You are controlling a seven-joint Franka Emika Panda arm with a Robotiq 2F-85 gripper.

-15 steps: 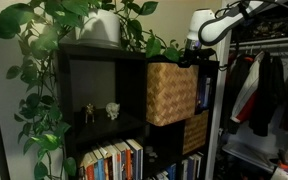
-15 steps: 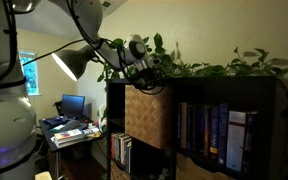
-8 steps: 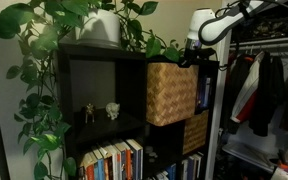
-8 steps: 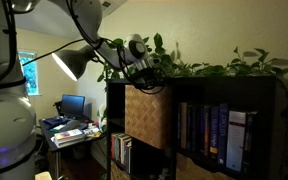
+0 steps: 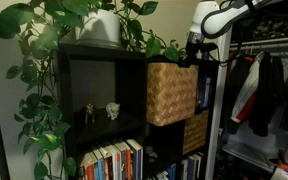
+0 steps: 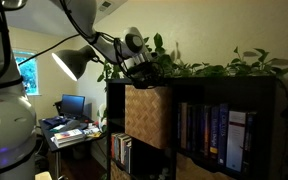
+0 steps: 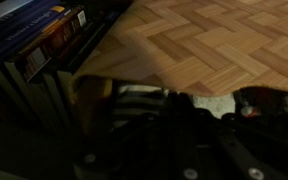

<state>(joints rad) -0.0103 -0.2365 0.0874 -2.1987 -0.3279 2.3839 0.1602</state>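
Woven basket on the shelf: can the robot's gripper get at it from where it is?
Probably yes. The gripper sits right at the top edge of the woven basket, with nothing between them; only plant leaves hang close by.

White arm [image 5: 224, 12], black tool [image 5: 192, 54]

You're looking at a dark cube shelf [image 5: 104, 90], center frame. A trailing plant [image 5: 39, 80] spills down its left side from a white pot [image 5: 102, 28] up top. Two figurines [image 5: 99, 112] sit in the open cube, books [image 5: 114, 160] below. Clothes [image 5: 264, 90] hang at right. In an exterior view, a lit window [image 6: 26, 70], lamp [image 6: 72, 62] and monitor [image 6: 74, 104] on a desk [image 6: 69, 135] at left; pale wall [image 6: 214, 30] behind.
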